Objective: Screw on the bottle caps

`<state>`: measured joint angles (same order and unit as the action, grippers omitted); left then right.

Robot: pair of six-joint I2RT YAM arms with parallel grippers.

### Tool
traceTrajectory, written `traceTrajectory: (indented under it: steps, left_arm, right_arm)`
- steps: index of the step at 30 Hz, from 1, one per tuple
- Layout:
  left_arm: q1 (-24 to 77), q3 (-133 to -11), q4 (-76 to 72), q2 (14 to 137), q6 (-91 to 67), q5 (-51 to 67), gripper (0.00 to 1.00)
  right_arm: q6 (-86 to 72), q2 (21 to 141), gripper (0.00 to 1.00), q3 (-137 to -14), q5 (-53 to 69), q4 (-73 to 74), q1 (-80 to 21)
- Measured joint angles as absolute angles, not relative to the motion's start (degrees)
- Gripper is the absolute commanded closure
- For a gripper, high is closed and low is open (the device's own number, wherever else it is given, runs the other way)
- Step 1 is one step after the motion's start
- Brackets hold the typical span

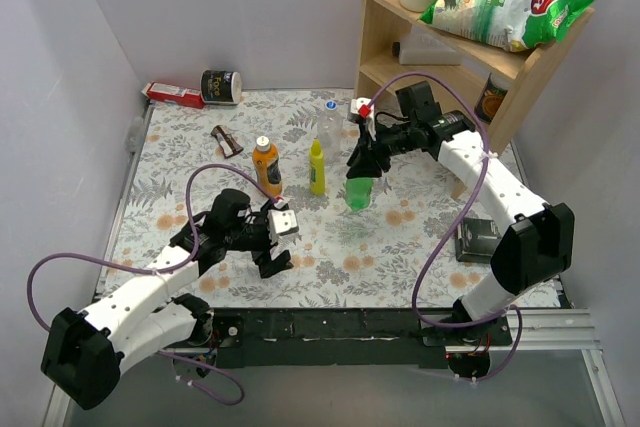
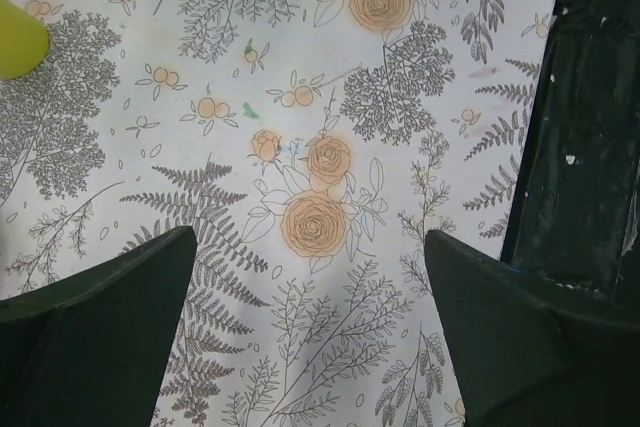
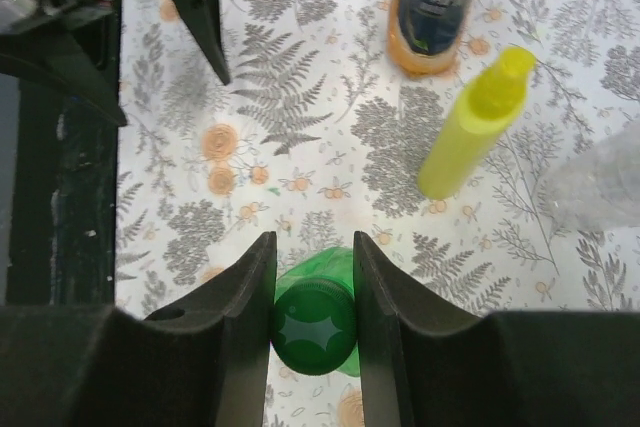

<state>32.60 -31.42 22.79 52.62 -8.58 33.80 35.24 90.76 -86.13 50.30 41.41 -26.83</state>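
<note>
The green bottle [image 1: 358, 195] stands upright mid-table. My right gripper [image 1: 362, 165] comes down on its top and is shut on the green cap [image 3: 314, 328], which sits on the bottle's neck [image 3: 335, 262]; both fingers [image 3: 245, 317] touch the cap's sides. The orange bottle [image 1: 266, 171] stands to the left with a white cap [image 1: 263, 141] on it, and also shows in the right wrist view [image 3: 435, 7]. The clear bottle [image 1: 330, 125] stands behind with a blue cap [image 1: 331, 105]. My left gripper [image 1: 278, 245] is open and empty, low over the cloth [image 2: 310, 277].
A slim yellow bottle [image 1: 317, 167] stands between the orange and green bottles. A wooden shelf [image 1: 520, 67] holding a chip bag and a cream jar is at the back right. A small dark bottle [image 1: 227, 140] lies at the back left. A black block [image 1: 478, 239] sits at the right.
</note>
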Motion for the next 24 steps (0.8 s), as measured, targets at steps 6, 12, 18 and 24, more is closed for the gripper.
traceTrajectory:
  steps: [6, 12, 18, 24]
  left_arm:
    - [32.6, -31.42, 25.28, 54.02, -5.54, 34.3, 0.02]
    - [32.6, -31.42, 26.0, 55.46, -4.69, 34.35, 0.02]
    - [32.6, -31.42, 26.55, 56.1, -4.43, 34.33, 0.02]
    - [32.6, -31.44, 26.63, 57.19, -4.32, 34.3, 0.02]
  right_arm:
    - [36.56, 90.56, 0.98, -78.81, 50.54, 33.71, -25.41]
    - [37.36, 90.41, 0.93, -73.84, 50.46, 29.23, -25.61]
    - [37.93, 90.32, 0.8, -71.9, 50.26, 26.3, -25.61]
    - [37.78, 90.32, 0.58, -69.63, 49.78, 23.81, -25.61]
